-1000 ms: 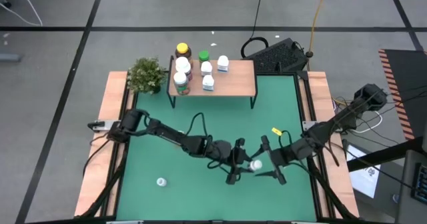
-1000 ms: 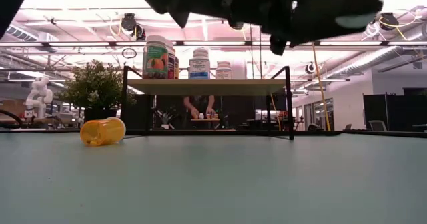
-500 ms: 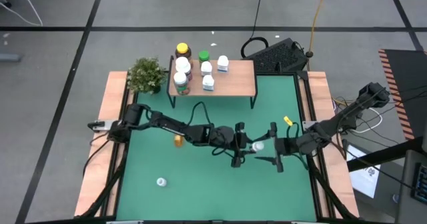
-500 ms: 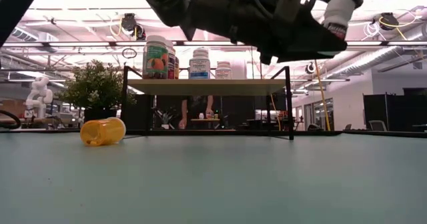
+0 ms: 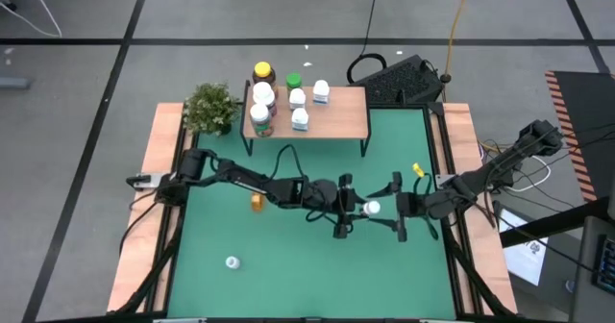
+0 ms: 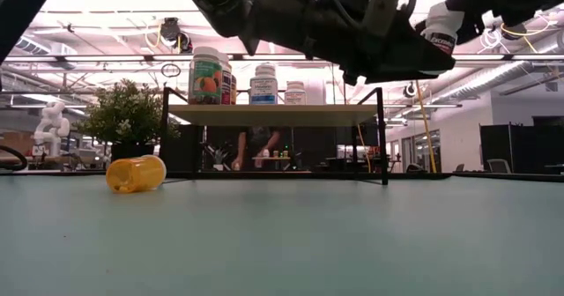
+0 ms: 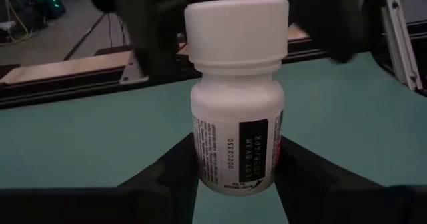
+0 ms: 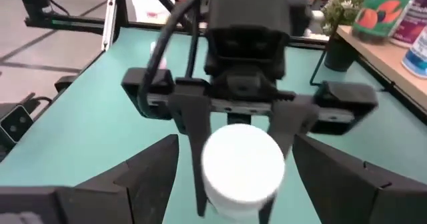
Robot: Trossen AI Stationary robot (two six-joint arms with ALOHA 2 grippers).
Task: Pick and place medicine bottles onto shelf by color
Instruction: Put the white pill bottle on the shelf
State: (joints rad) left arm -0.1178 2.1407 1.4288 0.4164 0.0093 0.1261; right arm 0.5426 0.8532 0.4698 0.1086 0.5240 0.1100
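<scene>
A white medicine bottle [image 5: 371,208] with a white cap hangs over the green table's middle, and my left gripper [image 5: 356,209] is shut on it. In the left wrist view the bottle [image 7: 237,97] stands cap up between the dark fingers. My right gripper [image 5: 394,211] is open just right of the bottle, its fingers apart from it. The shelf [image 5: 332,119] stands at the far edge with several medicine bottles [image 5: 279,97] on its left part. An amber bottle [image 5: 257,203] lies on its side on the table. My left gripper pinches the bottle's lower body [image 7: 208,174] between its two fingers [image 7: 167,184]. The fingers come nearly level from the table's left side. The bottle stands about upright in the hold, cap up [image 6: 441,16], lifted well clear of the table.
A small potted plant [image 5: 211,107] stands left of the shelf. A small white object [image 5: 232,262] lies near the front left. The shelf's right half [image 5: 346,111] is bare wood. Wooden strips [image 5: 159,198] run along the table's sides.
My left gripper has carried the white bottle toward the table's far edge, still lifted. My right gripper has also gone toward the far edge, and a gap still shows between it and the bottle.
</scene>
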